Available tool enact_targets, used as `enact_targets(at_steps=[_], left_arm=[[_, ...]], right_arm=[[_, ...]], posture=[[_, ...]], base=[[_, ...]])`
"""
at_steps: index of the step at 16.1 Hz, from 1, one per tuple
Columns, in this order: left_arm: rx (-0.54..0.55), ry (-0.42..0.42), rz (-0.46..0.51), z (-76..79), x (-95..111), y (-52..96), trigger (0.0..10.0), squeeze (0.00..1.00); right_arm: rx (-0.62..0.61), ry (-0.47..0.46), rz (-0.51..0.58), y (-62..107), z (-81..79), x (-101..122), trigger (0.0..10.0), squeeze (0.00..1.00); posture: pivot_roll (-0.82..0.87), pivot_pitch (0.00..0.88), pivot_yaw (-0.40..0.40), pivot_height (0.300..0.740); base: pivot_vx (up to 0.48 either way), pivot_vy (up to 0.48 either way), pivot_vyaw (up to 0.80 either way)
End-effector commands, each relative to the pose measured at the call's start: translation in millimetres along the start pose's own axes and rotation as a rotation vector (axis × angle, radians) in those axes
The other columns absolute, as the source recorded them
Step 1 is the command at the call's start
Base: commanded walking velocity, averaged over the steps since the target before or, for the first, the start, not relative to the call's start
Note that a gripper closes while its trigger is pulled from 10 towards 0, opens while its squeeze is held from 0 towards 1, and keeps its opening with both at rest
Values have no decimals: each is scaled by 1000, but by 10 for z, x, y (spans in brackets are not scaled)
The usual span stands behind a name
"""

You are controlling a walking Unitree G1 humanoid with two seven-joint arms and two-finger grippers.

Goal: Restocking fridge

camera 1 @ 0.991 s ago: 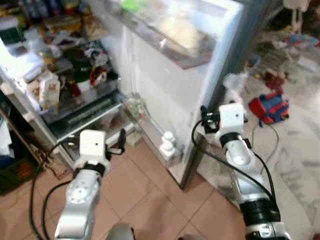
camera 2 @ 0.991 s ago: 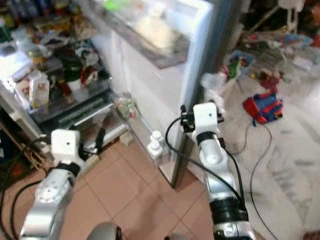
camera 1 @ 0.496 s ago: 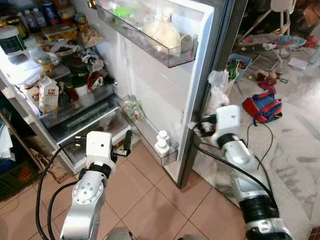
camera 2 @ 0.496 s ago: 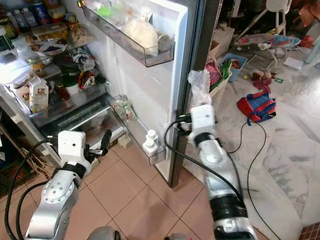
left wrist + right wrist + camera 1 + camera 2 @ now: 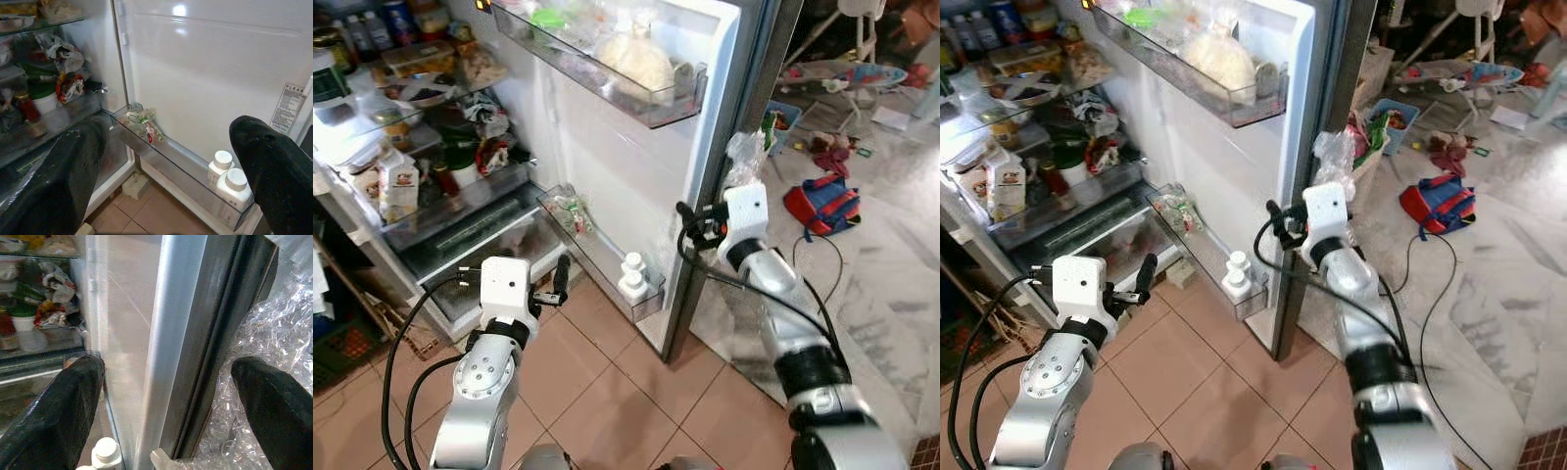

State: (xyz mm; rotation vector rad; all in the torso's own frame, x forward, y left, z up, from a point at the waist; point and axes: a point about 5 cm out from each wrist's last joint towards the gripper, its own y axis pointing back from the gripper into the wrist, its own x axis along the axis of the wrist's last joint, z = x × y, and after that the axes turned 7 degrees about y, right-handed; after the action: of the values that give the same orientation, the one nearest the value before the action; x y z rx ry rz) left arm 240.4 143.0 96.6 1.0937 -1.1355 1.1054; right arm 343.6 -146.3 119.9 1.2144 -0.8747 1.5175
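Observation:
The fridge stands open with its white door (image 5: 626,157) swung out towards me. My right gripper (image 5: 691,222) is open at the door's outer edge (image 5: 168,333). In the right wrist view its black fingers (image 5: 63,411) stand one on each side of that edge. My left gripper (image 5: 556,281) is open and empty, low in front of the fridge, facing the door's lower bin (image 5: 181,161). Two white bottles (image 5: 632,276) stand in that bin. The fridge shelves (image 5: 421,108) are packed with food, and a carton (image 5: 398,184) is at the left.
An upper door bin (image 5: 607,59) holds a white bag and jars. A crinkled plastic bag (image 5: 744,157) sits behind the door. A red and blue backpack (image 5: 822,201), toys and a cable lie on the marble floor to the right. Brown tiles (image 5: 607,392) are underfoot.
My right gripper has moved left, and now straddles the door's edge. The left arm has barely moved. The blurred view from a second ago has sharpened.

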Motion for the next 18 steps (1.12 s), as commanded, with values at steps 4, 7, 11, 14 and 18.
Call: enact_targets(at_steps=[4, 7, 11, 14, 18], left_arm=[[1, -14, 0, 1, 29, 8, 10000, 0], [-1, -14, -2, 2, 28, 6, 10000, 0], [-8, -15, -4, -3, 25, -18, 10000, 0], [-1, -21, 0, -15, 33, -22, 10000, 0], [-4, -23, -1, -37, 27, -35, 10000, 0]], right_arm=[[139, -52, 34, -78, -212, 81, 10000, 0], [272, -91, 39, -5, -356, 56, 10000, 0], [448, -146, 49, 139, -450, 69, 10000, 0], [448, -117, 162, 217, -308, 291, 10000, 0], [305, -73, 138, 653, 20, 176, 10000, 0]], posture=[[102, 0, 0, 740], [97, 0, 1, 740], [94, 0, 4, 740], [96, 0, 2, 740], [69, 0, 3, 740]], base=[[0, 0, 0], [0, 0, 0], [0, 0, 0], [0, 0, 0], [0, 0, 0]])
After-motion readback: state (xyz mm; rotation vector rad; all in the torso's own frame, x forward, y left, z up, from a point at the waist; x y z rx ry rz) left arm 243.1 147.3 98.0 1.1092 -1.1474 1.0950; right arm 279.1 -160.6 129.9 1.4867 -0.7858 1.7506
